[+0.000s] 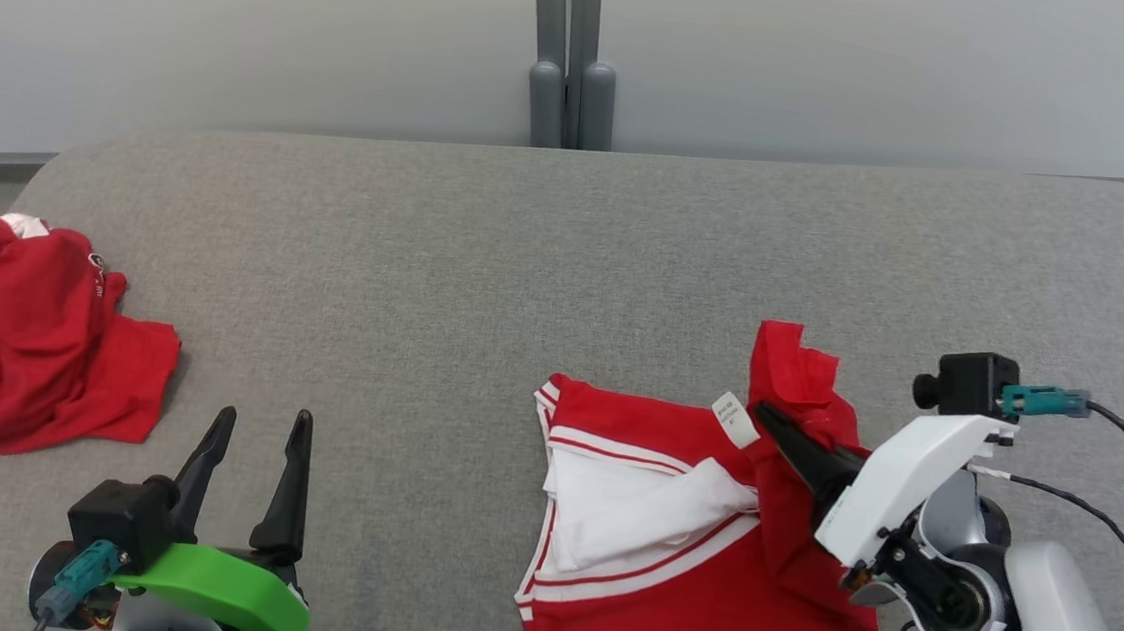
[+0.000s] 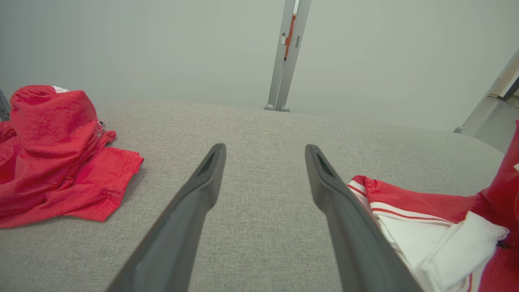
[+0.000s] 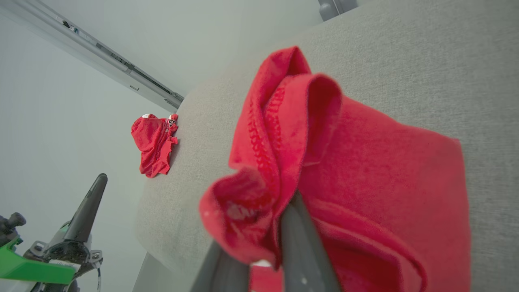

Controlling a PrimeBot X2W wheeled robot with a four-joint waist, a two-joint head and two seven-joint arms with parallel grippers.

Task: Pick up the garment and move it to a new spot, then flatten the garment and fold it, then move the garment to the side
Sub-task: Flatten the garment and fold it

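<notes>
The garment (image 1: 666, 524) is red with white panels and red-white stripes, lying partly folded on the grey table's right half. My right gripper (image 1: 770, 417) is shut on its red upper edge, lifting a fold of cloth (image 3: 308, 162) that drapes over the fingers. A white label (image 1: 734, 417) shows beside the pinched spot. The garment's striped edge (image 2: 409, 207) also lies at the right in the left wrist view. Near the front left edge my left gripper (image 1: 263, 422) stands open over bare table (image 2: 263, 194), nothing between its fingers.
A second, crumpled red garment (image 1: 28, 344) lies at the table's far left (image 2: 56, 154) (image 3: 154, 144). The grey fabric table (image 1: 485, 279) has rounded back corners. A grey post (image 1: 572, 56) stands behind the far edge against a pale wall.
</notes>
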